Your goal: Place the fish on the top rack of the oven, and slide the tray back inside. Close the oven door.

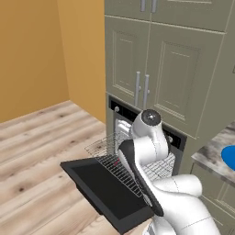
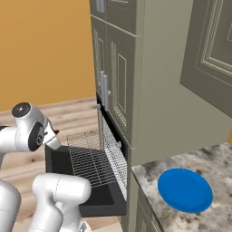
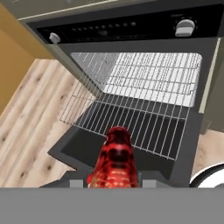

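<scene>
One fish [image 3: 114, 159], one pulled-out top rack [image 3: 131, 122], one blue plate [image 2: 185, 190].

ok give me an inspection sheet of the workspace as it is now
surface: wood floor; speckled stone counter beside the oven
job's things: oven door folded down open; top rack pulled out over it, bare; fish held above the rack's front edge
clutter: blue plate on the counter
grippers: gripper shut on the fish
cables: nothing seen
surroundings: olive-grey cabinets, orange wall, oven control strip with knobs
</scene>
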{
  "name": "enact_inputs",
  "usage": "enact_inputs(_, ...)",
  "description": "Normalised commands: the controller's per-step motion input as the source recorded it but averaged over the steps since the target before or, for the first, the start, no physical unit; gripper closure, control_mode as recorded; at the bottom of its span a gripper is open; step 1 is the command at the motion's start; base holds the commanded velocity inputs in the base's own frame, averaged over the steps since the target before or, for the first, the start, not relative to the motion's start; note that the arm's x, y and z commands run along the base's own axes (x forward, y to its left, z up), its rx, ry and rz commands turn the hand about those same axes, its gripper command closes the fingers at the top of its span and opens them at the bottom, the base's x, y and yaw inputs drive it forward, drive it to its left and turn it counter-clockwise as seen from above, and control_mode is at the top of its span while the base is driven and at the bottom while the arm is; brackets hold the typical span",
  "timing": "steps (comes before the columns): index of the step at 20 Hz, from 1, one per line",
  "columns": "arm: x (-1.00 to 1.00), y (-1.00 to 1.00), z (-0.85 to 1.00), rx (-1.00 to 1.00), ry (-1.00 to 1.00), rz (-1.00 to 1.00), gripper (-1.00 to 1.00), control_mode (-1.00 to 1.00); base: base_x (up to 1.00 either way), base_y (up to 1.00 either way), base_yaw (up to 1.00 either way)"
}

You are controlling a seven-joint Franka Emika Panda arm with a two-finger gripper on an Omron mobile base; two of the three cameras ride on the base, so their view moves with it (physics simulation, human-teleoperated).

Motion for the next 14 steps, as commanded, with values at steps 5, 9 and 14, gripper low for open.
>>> enact_inputs(5, 0.17, 0.00, -0.42, -0.06, 0.00, -0.03, 1.00, -1.00, 0.00, 0.00, 0.00)
enact_inputs(9, 0.25, 0.00, -0.29, -0.02, 0.00, -0.13, 1.00, -1.00, 0.00, 0.00, 0.00)
enact_inputs(14, 0.31, 0.00, -0.24, 0.00, 0.00, -0.08, 1.00, -1.00, 0.00, 0.00, 0.00)
